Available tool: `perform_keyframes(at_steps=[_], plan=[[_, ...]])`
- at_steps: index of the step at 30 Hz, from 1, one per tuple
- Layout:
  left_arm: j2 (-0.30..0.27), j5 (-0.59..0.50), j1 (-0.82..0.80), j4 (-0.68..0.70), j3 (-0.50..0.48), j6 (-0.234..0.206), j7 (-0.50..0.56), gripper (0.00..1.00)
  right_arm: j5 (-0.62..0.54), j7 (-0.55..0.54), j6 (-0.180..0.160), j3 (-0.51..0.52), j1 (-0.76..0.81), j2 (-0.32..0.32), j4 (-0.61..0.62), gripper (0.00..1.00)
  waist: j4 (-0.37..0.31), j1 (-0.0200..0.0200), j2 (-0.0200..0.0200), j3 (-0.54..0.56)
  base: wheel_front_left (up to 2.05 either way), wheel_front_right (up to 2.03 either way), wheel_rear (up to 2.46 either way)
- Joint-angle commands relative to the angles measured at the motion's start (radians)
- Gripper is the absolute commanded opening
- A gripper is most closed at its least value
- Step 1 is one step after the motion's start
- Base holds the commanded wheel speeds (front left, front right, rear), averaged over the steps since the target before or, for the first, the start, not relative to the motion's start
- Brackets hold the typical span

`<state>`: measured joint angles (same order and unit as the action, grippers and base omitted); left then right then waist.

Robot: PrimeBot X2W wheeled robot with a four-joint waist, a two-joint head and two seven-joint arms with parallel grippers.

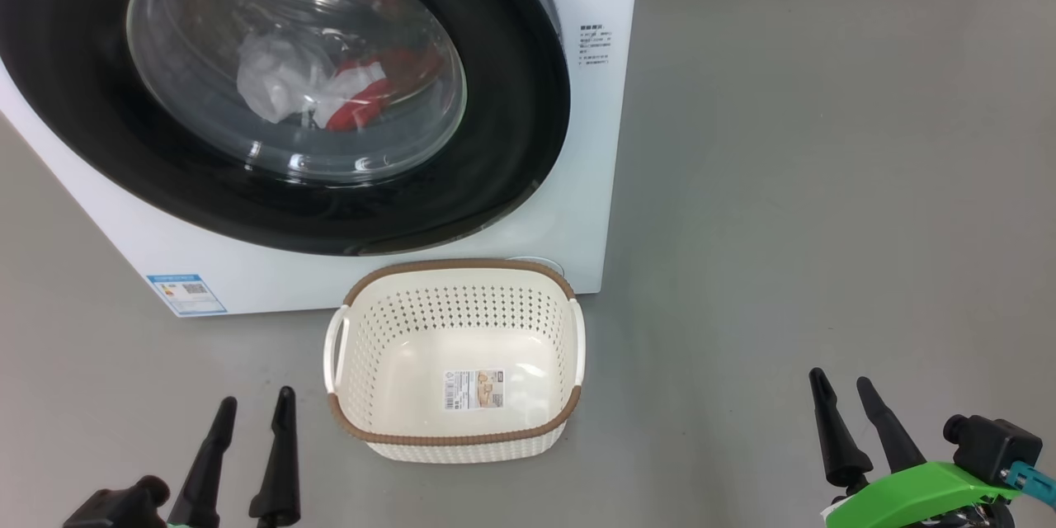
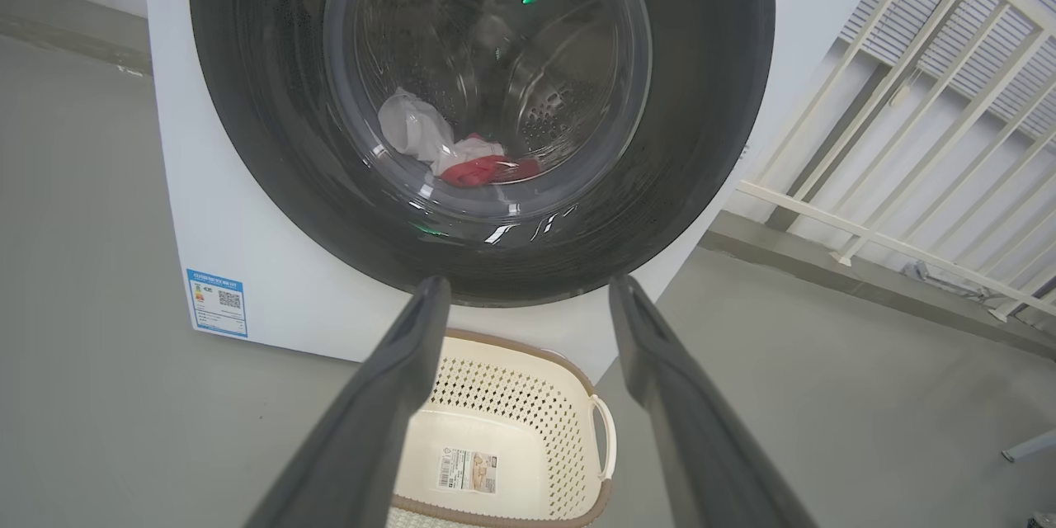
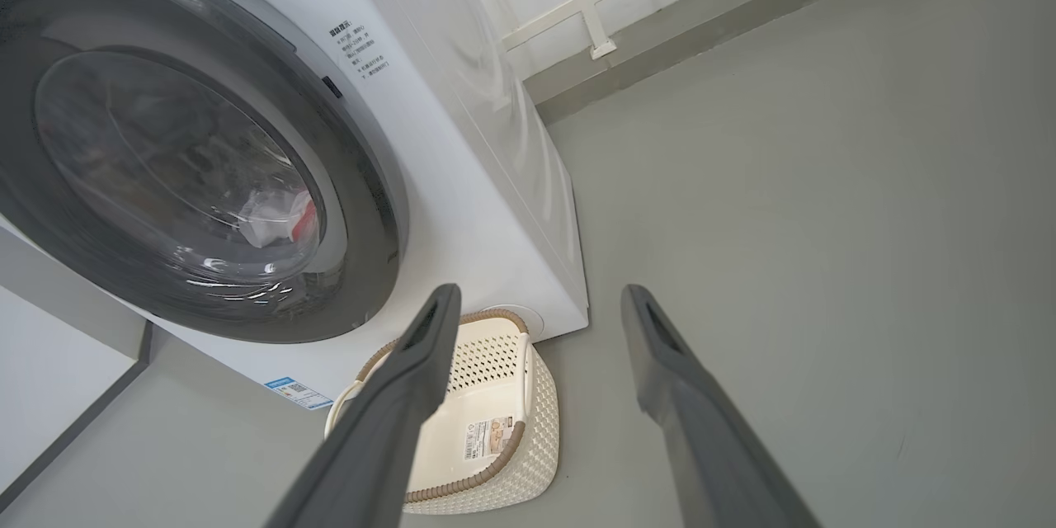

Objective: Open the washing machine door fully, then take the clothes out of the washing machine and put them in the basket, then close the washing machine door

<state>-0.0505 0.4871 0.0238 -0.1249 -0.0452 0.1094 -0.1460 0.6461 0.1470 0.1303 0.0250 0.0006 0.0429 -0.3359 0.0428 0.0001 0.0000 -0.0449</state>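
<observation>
Left end effector (image 1: pixel 256 398) and right end effector (image 1: pixel 840 379) gape empty — black-rimmed round glass door (image 1: pixel 505 140) shut over red and white clothes (image 1: pixel 346 91); left wrist view adds white railing (image 2: pixel 874 240).

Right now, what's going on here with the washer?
Nothing is being handled yet. The washing machine door is shut, with the clothes inside behind its glass. The basket sits on the floor before the washing machine, no clothes in it. The left gripper and right gripper hang open, touching nothing.
</observation>
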Motion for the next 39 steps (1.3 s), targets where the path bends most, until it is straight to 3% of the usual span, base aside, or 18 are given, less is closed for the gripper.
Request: perform_keyframes(at_steps=[1, 25, 39], plan=[[-0.020, -0.049, -0.006, 0.037, -0.021, 0.004, -0.018, 1.00, -0.044, 0.018, 0.000, -0.012, -0.010, 0.015, 0.027, 1.00, 0.002, -0.0001, 0.0000, 0.000, 0.00, 0.00, 0.00], [-0.021, -0.306, 0.008, 0.055, -0.027, 0.020, -0.090, 1.00, -0.280, 0.089, 0.000, 0.028, 0.026, 0.014, 0.030, 1.00, 0.013, -0.0001, 0.0000, -0.019, 0.00, 0.00, 0.00], [-0.040, -0.344, 0.005, 0.015, -0.006, 0.021, -0.116, 1.00, -0.371, 0.115, 0.000, 0.054, 0.040, 0.012, 0.027, 1.00, 0.015, -0.0001, 0.0000, -0.032, 0.00, 0.00, 0.00]])
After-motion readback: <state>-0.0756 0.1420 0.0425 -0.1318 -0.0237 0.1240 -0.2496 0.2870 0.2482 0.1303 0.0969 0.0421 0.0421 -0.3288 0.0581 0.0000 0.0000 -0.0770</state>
